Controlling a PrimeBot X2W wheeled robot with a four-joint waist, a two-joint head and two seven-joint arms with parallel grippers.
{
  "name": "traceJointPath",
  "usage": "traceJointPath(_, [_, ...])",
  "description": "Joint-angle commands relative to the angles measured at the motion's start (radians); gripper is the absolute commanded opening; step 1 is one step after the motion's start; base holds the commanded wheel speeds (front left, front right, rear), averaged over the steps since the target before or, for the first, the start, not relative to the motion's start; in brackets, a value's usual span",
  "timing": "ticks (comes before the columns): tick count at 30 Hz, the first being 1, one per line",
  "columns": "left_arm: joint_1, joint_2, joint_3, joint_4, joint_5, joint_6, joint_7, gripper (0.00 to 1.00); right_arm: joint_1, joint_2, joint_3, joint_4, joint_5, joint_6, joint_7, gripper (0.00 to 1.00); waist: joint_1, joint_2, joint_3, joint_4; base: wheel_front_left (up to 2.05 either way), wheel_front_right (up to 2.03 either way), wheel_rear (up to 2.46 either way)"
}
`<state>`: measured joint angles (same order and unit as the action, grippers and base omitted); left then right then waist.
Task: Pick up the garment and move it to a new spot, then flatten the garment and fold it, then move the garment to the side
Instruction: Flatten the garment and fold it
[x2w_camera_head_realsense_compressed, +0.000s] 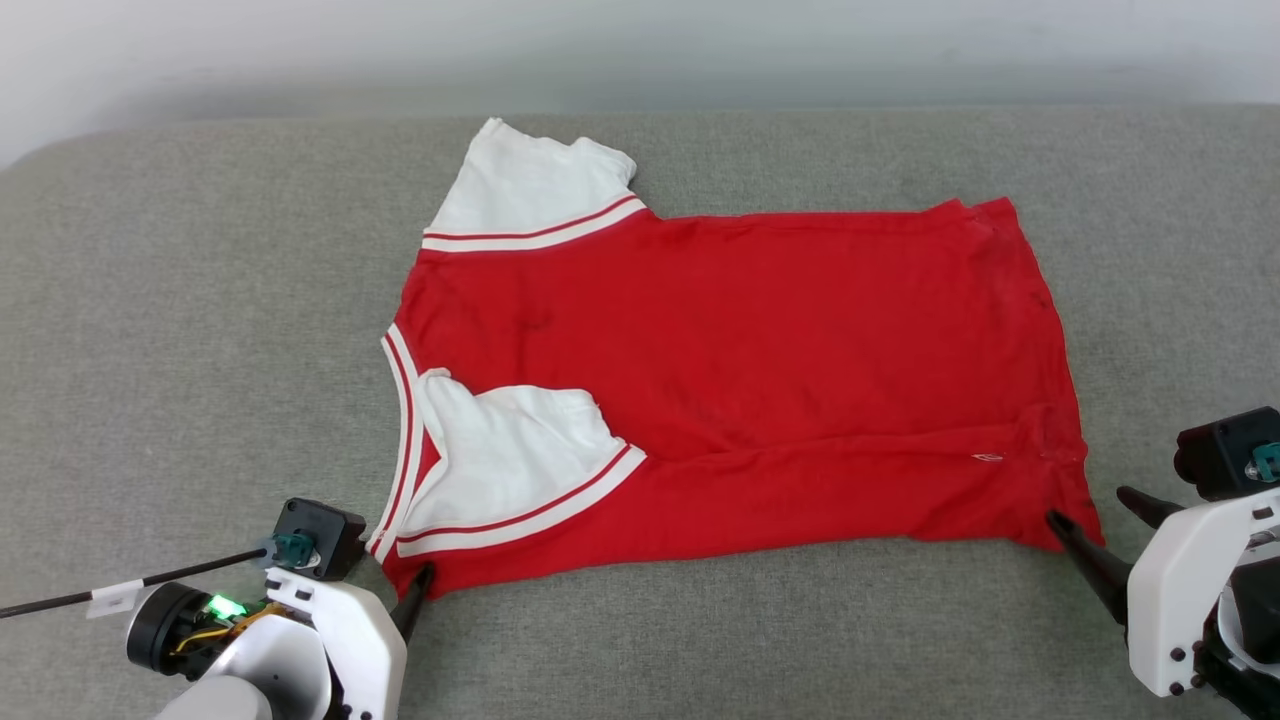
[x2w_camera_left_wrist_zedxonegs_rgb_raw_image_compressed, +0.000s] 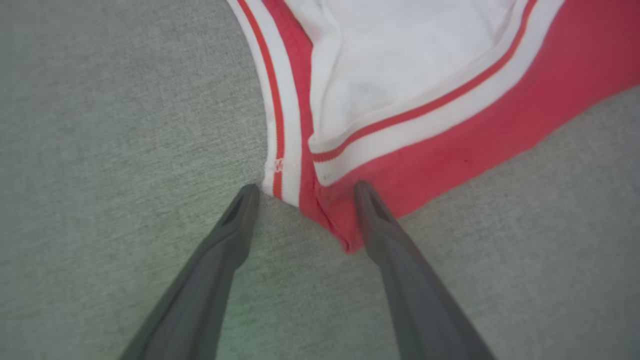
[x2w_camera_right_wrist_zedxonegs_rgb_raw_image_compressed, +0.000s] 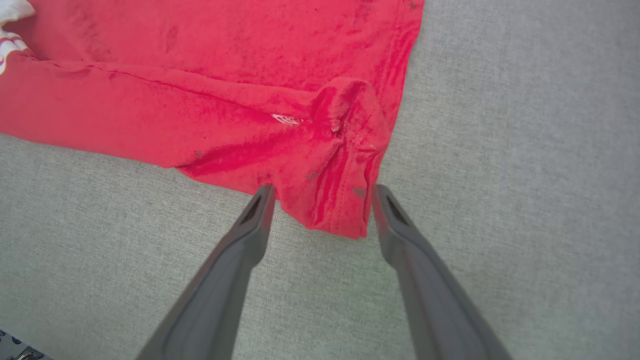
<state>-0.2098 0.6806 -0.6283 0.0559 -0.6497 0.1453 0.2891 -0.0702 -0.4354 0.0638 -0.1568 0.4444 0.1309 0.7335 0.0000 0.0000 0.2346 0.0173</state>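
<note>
While our left gripper (x2w_camera_left_wrist_zedxonegs_rgb_raw_image_compressed: 305, 186) and right gripper (x2w_camera_right_wrist_zedxonegs_rgb_raw_image_compressed: 323, 187) gape empty astride the shirt (x2w_camera_head_realsense_compressed: 740, 330) corners, closing low could snag the cushion (x2w_camera_head_realsense_compressed: 200, 300).

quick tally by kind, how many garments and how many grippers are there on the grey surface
garment: 1
grippers: 2 (left gripper, right gripper, both open)
total: 3

A table (x2w_camera_head_realsense_compressed: 200, 330) covered in grey woven cloth spreads wide. At 12 o'clock rises a pale, evenly lit wall (x2w_camera_head_realsense_compressed: 640, 40).
</note>
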Motion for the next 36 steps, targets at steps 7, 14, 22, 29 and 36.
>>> traceJointPath(7, [0.001, -0.016, -0.015, 0.027, -0.024, 0.0, 0.047, 1.0, 0.013, 0.027, -0.025, -0.071, -0.026, 0.0, 0.026, 1.0, 0.0, 0.0, 0.05, -0.024, 0.0, 0.0, 0.0])
traceJointPath(14, [-0.001, -0.032, -0.045, 0.047, -0.054, -0.063, 0.06, 0.0, 0.022, 0.027, -0.024, -0.077, -0.038, 0.0, 0.037, 1.0, 0.0, 0.0, 0.058, -0.021, 0.0, 0.0, 0.0])
traceJointPath(22, [-0.011, -0.005, -0.006, -0.06, -0.038, -0.048, -0.003, 0.0, 0.029, 0.057, -0.058, 0.0, -0.093, 0.0, 0.039, 1.0, 0.0, 0.0, 0.011, 0.018, 0.0, 0.0, 0.0])
traceJointPath(29, [-0.001, 0.022, 0.017, -0.204, -0.033, -0.022, -0.014, 0.0, -0.005, 0.079, -0.06, 0.111, -0.133, -0.001, 0.045, 1.0, 0.0, 0.0, 0.003, 0.051, 0.0, 0.0, 0.0])
traceJointPath(36, [-0.011, 0.041, 0.003, -0.259, -0.018, -0.026, 0.007, 0.0, -0.032, 0.095, -0.054, 0.24, -0.148, -0.001, 0.027, 1.0, 0.0, 0.0, 0.029, 0.075, 0.0, 0.0, 0.0])
